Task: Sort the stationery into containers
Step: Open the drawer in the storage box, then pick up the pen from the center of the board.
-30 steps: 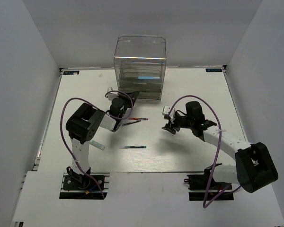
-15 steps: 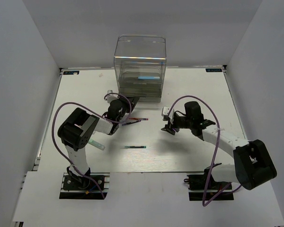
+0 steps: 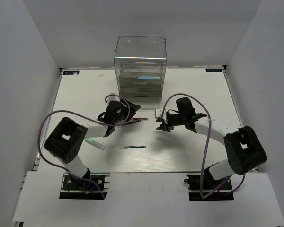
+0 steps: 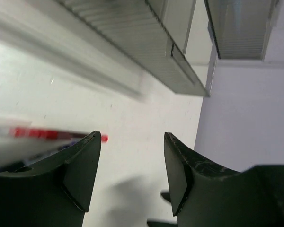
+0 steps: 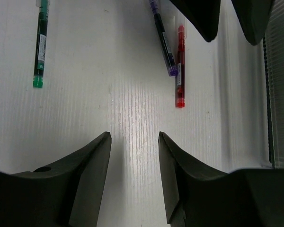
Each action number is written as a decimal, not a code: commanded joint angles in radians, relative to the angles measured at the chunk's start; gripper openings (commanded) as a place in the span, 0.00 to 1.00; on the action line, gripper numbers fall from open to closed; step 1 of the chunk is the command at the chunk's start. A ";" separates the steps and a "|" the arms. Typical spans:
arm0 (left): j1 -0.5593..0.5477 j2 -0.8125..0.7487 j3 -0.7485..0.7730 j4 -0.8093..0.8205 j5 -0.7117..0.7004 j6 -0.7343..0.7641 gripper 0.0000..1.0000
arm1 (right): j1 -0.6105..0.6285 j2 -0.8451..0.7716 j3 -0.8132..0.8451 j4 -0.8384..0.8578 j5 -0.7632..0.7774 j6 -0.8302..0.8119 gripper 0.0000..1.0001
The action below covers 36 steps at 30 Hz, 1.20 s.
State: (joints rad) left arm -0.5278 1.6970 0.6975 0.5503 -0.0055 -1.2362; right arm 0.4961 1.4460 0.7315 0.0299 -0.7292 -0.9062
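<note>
The containers, a clear box of stacked drawers [image 3: 139, 66], stand at the back of the table. In the upper drawers lies a light blue stick [image 3: 148, 77]. A red pen [image 5: 180, 66] and a purple pen [image 5: 163, 40] lie side by side in front of the box, the red one blurred in the left wrist view [image 4: 38, 134]. My left gripper [image 3: 130, 113] [image 4: 132, 142] hangs open just over their left ends, holding nothing. My right gripper [image 3: 162, 124] [image 5: 134, 137] is open above bare table, a little right of the pens' tips. A green pen [image 3: 135, 147] [image 5: 40, 42] lies nearer the front.
A pale green stick [image 3: 94, 143] lies at the left, beside the left arm. The drawer box's lower edge [image 5: 279, 85] shows at the right of the right wrist view. Grey walls enclose the white table [image 3: 194, 94] on three sides.
My left gripper has gone from shut to open and drawn back from the box front toward the pens. My right gripper has slid left toward the pens, its jaws narrowing slightly.
</note>
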 commanded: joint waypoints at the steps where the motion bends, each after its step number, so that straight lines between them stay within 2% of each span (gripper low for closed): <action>1: -0.006 -0.137 -0.067 -0.148 0.027 0.067 0.66 | 0.016 0.036 0.058 -0.012 -0.013 -0.045 0.51; 5: -0.006 -0.276 -0.150 -0.223 0.004 0.086 0.66 | 0.036 0.091 0.086 0.017 0.020 -0.040 0.51; 8: -0.006 -0.393 -0.170 -0.354 -0.042 0.133 0.62 | 0.067 0.141 0.109 0.051 0.068 -0.040 0.49; 9: -0.006 -0.422 -0.185 -0.442 -0.057 0.133 0.59 | 0.076 0.154 0.124 0.064 0.077 -0.046 0.49; 10: -0.006 -0.483 -0.197 -0.482 -0.073 0.133 0.46 | 0.087 0.178 0.131 0.074 0.129 -0.051 0.49; 11: -0.006 -0.520 -0.213 -0.516 -0.100 0.133 0.41 | 0.097 0.194 0.137 0.082 0.149 -0.062 0.47; 13: -0.006 -0.600 -0.280 -0.575 -0.135 0.107 0.33 | 0.108 0.253 0.181 0.090 0.194 -0.082 0.45; 14: -0.006 -0.687 -0.332 -0.587 -0.145 0.095 0.32 | 0.114 0.267 0.195 0.087 0.203 -0.085 0.44; 15: -0.006 -0.730 -0.355 -0.622 -0.154 0.060 0.32 | 0.113 0.310 0.250 0.068 0.209 -0.083 0.44; 20: -0.006 -0.937 -0.398 -0.791 -0.214 0.030 0.55 | 0.117 0.401 0.358 0.054 0.238 -0.060 0.44; 22: -0.006 -0.982 -0.388 -0.866 -0.223 0.030 0.58 | 0.117 0.441 0.402 0.039 0.240 -0.057 0.44; 27: -0.006 -0.984 -0.348 -0.894 -0.151 0.089 0.63 | 0.114 0.487 0.459 -0.057 0.203 -0.112 0.44; 31: -0.006 -0.912 -0.310 -0.868 -0.050 0.168 0.63 | 0.116 0.496 0.468 -0.159 0.165 -0.148 0.44; 36: -0.006 -0.823 -0.297 -0.828 0.050 0.253 0.63 | 0.114 0.513 0.483 -0.208 0.155 -0.158 0.42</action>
State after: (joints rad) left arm -0.5278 0.8524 0.3679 -0.3012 -0.0441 -1.0603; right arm 0.6102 1.9396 1.1675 -0.1097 -0.5404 -1.0382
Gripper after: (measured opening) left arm 0.629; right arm 0.424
